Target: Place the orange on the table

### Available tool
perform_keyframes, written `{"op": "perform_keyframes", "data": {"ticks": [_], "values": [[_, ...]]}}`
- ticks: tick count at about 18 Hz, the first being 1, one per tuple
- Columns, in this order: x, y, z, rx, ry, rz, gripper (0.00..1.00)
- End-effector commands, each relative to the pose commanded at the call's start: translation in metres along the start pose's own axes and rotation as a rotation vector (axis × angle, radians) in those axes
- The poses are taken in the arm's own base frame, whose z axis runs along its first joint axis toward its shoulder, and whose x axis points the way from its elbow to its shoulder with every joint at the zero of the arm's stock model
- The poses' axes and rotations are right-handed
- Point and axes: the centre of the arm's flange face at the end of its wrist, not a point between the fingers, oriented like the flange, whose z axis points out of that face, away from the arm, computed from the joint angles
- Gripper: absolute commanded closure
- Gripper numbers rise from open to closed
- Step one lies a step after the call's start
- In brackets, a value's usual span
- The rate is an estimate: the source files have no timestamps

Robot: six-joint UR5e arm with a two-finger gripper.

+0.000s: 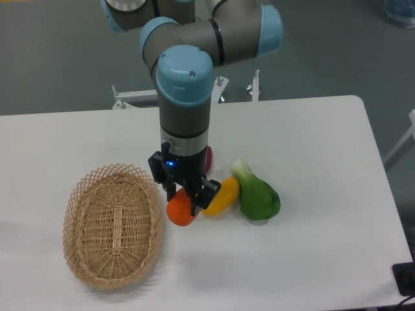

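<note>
The orange (180, 211) is a small round orange-red fruit just right of the wicker basket, held above the white table (311, 155); I cannot tell how high. My gripper (184, 197) points straight down over it, with one finger on each side of the fruit, shut on it. The fingers hide the orange's top. A dark red item (208, 157) is mostly hidden behind the wrist.
A tan oval wicker basket (113, 223) lies empty to the left of the gripper. A longer yellow-orange fruit (222, 195) lies close to the right of the orange, touching a green vegetable (258, 194). A black object (405, 278) sits at the front right corner.
</note>
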Motion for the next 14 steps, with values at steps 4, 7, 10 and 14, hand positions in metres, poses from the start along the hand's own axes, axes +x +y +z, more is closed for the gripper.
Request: {"op": "perform_keyframes", "data": {"ticks": [4,7,10,14], "values": [[-0.002,-0.002,0.014,-0.003,0.000,-0.026,0.47],[-0.007,-0.004,0.032,-0.012,0.003,-0.023,0.47],[-0.013,-0.006,0.056,-0.024,-0.013,-0.019,0.47],[-0.028,-0.006,0.097,-0.044,-0.052,-0.010,0.47]]}}
